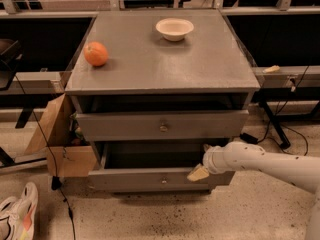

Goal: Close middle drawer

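The grey cabinet (160, 59) has a taller-fronted top drawer (125, 126) that stands slightly out. Below it the middle drawer (135, 179), with a low flat front and a small round knob (163, 180), is pulled well out, and its dark inside shows. The lowest drawer is hidden beneath it. My gripper (198, 173), cream-tipped on a white arm (260, 161) reaching in from the right, sits at the top edge of the middle drawer's front, right of the knob.
An orange (96, 53) and a white bowl (174, 28) sit on the cabinet top. An open cardboard box (60, 144) stands against the cabinet's left side. A shoe (17, 216) and cables lie on the floor at the left. Dark desks flank both sides.
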You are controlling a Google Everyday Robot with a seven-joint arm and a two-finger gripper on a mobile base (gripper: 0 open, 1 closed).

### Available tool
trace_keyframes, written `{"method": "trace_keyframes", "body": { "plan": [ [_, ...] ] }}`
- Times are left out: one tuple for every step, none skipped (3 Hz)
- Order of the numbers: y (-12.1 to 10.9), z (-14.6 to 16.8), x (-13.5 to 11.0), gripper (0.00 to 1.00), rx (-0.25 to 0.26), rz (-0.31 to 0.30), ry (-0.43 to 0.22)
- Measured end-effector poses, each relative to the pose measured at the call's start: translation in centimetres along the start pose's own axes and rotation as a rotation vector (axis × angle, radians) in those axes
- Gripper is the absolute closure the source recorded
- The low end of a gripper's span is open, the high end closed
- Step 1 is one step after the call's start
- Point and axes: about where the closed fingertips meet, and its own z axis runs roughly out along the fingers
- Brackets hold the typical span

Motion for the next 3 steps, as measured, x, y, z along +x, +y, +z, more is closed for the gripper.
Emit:
{"method": "trace_keyframes", "body": {
  "plan": [
    [0.5,-2.0,-0.6,0.0,0.031,0.039,-0.012],
    [2.0,-4.0,-0.9,0.18,0.011,0.081,-0.008],
    [4.3,-5.8,-0.9,0.41,-0.043,0.122,0.008]
  ]
}}
